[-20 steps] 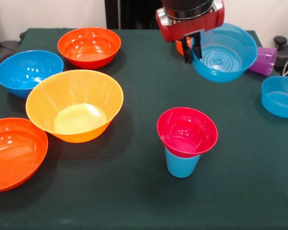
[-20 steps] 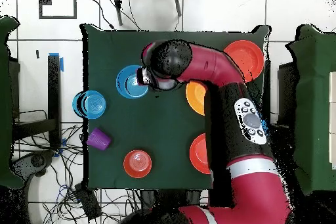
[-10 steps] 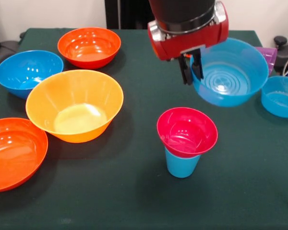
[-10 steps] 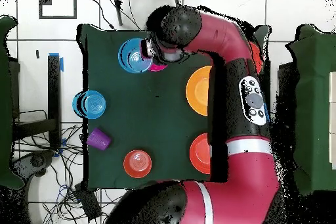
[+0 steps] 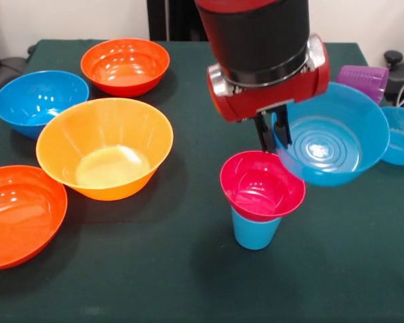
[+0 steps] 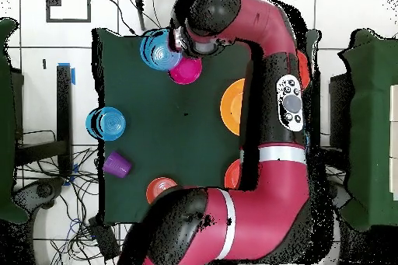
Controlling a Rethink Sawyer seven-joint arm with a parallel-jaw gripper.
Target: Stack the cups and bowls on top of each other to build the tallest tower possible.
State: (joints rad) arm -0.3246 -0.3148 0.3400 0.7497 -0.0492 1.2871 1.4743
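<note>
My gripper (image 5: 273, 136) is shut on the left rim of a small blue bowl (image 5: 333, 145) and holds it in the air, just right of and slightly above the tower. The tower is a magenta-pink bowl (image 5: 262, 185) seated in an upright light blue cup (image 5: 255, 232). In the overhead view the gripper (image 6: 178, 45) holds the blue bowl (image 6: 158, 50) beside the pink bowl (image 6: 186, 70). The purple cup (image 5: 362, 80) lies on its side at the far right and also shows in the overhead view (image 6: 117, 164).
A large yellow-orange bowl (image 5: 104, 148), a large blue bowl (image 5: 39, 101) and two red-orange bowls (image 5: 124, 64) (image 5: 17, 214) stand on the left. Another small blue bowl (image 5: 402, 134) sits at the right edge. A small orange bowl (image 6: 158, 190) shows half under the arm.
My gripper has carried the blue bowl from the far right of the table toward the camera, to just beside the pink bowl on the blue cup.
</note>
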